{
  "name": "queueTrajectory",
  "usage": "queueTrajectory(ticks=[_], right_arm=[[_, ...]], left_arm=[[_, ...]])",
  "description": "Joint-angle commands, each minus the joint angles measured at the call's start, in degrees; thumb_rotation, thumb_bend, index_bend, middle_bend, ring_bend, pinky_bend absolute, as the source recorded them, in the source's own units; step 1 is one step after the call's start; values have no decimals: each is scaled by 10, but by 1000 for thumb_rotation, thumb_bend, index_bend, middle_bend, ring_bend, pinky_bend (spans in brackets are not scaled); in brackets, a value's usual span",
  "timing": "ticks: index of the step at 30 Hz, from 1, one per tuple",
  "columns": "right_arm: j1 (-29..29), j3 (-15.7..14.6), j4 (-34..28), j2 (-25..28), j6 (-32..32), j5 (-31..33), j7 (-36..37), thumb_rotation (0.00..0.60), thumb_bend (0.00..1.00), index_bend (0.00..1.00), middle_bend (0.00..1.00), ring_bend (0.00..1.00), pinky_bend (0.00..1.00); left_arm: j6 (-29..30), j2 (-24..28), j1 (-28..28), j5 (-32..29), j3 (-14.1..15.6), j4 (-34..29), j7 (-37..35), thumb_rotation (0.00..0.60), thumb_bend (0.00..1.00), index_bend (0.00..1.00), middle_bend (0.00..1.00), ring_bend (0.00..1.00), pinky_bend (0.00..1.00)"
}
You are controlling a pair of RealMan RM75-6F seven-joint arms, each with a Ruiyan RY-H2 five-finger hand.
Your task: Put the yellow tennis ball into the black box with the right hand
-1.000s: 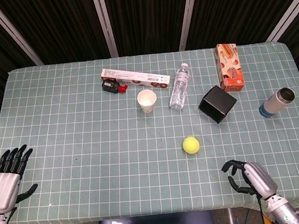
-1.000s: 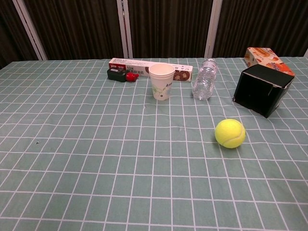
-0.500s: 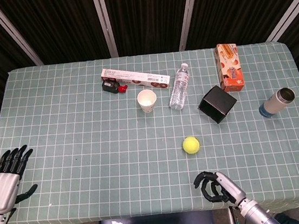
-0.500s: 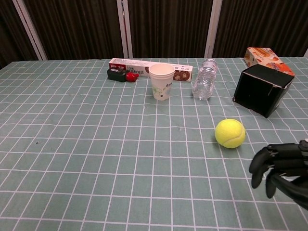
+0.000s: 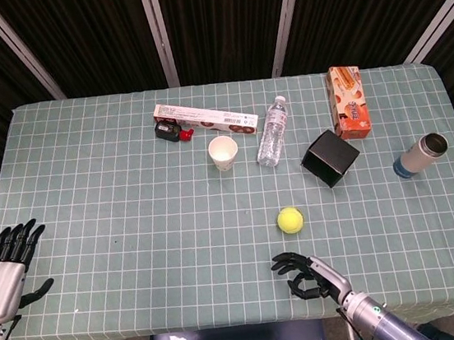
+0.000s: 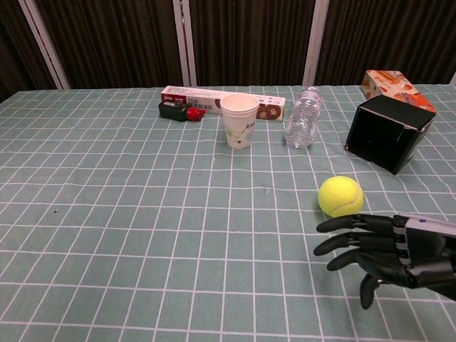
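The ball (image 5: pixel 290 220) sits on the tabletop (image 5: pixel 115 200), free of any grasp, well apart from the box (image 5: pixel 330 157), which lies at about 1 o'clock from it. The right hand (image 5: pixel 308 273) hovers at 6 o'clock from the ball, just beside it but not touching; in the chest view the hand (image 6: pixel 388 249) is wide, fingers (image 6: pixel 342 224) spread and reaching leftward just below the ball (image 6: pixel 340 197), holding nothing. The left hand (image 5: pixel 7 267) is at the tabletop's 8 o'clock edge, fingers apart and empty.

At 11 o'clock from the ball stand a cup (image 5: pixel 223 152) and a bottle (image 5: pixel 272 132) lying flat. An orange carton (image 5: pixel 348 102) lies just beyond the box, and a flask (image 5: pixel 420 154) lies at 3 o'clock from the box.
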Motion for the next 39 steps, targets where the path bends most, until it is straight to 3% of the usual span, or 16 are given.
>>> queueTrajectory(ticks=[1,17,30,39], right_arm=[[16,8,29,-13,-8,-10,41,600,567,186,256,246,470],[61,20,128,-39,-16,-31,165,600,567,162,218,217,409],[89,26,184,-49,-3,-35,242,600,568,129,184,182,242],[103,25,217,-51,6,-32,280,600,567,98,153,152,192]], left_arm=[[-1,-1,0,-3,-1,-1,2,600,150,0,0,0,11],[-23,-2,-5,-34,-10,-6,13,600,150,0,0,0,11],[-32,-7,-8,-47,-14,-7,24,600,150,0,0,0,11],[-40,-11,-12,-57,-18,-5,29,600,150,0,0,0,11]])
